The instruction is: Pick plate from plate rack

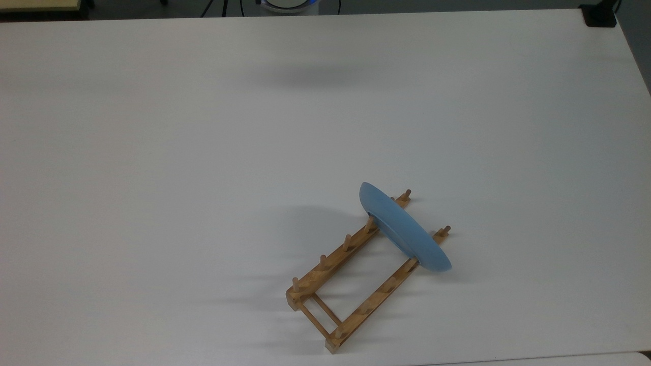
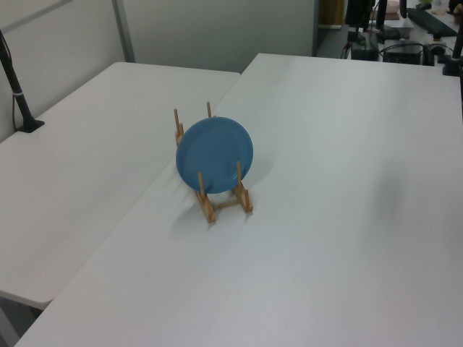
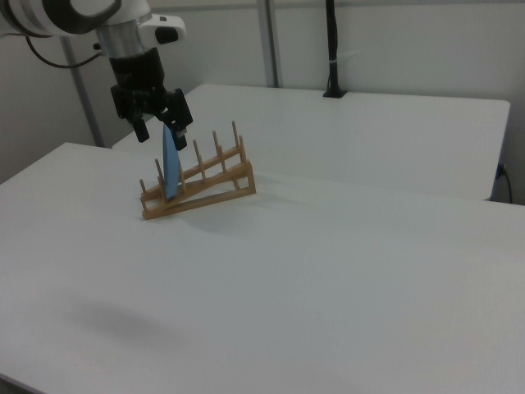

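Right view puts the tool (image 3: 156, 123) at about 10 o'clock in the frame, hanging high up and well away from the plate (image 3: 170, 168), whose top it only overlaps in this view, its two fingers spread apart and holding nothing. From the tool the plate lies well off to the side and lower down, so I judge the coming move to be a trip across the table, then a descent that brings the rim between the fingers before they close.

The plate stands on edge in the plate rack (image 3: 205, 185), wedged between pegs near the end of the rack that falls at 9 o'clock in the right view. It appears nearly edge-on there, a thin blue sliver leaning slightly off vertical.

Top view shows the plate (image 1: 402, 229) as a narrow ellipse crossing both rails of the plate rack (image 1: 351, 269); its long axis runs from about 10 o'clock to 4 o'clock, square to the rails, which run from 7 o'clock to 1 o'clock. It sits in the slot near the 1 o'clock end of the rack, with one pair of pegs beyond it.

Left view faces the plate's (image 2: 215, 155) broad round side, upright in the rack (image 2: 224, 202) on the white table (image 2: 347, 238). The fingers' gap, I judge, must line up across the thin edge
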Robot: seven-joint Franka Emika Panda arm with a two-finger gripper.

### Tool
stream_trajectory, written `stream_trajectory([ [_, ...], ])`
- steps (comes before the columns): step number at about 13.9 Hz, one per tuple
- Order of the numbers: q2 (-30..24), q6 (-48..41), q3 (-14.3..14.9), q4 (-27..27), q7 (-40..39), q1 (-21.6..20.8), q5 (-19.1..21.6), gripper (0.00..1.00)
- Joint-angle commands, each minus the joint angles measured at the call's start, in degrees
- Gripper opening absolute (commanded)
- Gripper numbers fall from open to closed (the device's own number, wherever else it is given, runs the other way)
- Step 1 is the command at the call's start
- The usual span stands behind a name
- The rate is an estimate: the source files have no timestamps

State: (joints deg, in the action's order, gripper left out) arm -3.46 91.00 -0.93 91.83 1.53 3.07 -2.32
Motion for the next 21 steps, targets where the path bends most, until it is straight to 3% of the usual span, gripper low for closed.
stream_trajectory([
  [1, -0.23, 0.41, -0.3, 0.37, -1.18, 0.01, 1.53, 1.0],
  [21, -0.14, 0.58, -0.3, 0.46, -3.01, 0.19, 3.73, 1.0],
])
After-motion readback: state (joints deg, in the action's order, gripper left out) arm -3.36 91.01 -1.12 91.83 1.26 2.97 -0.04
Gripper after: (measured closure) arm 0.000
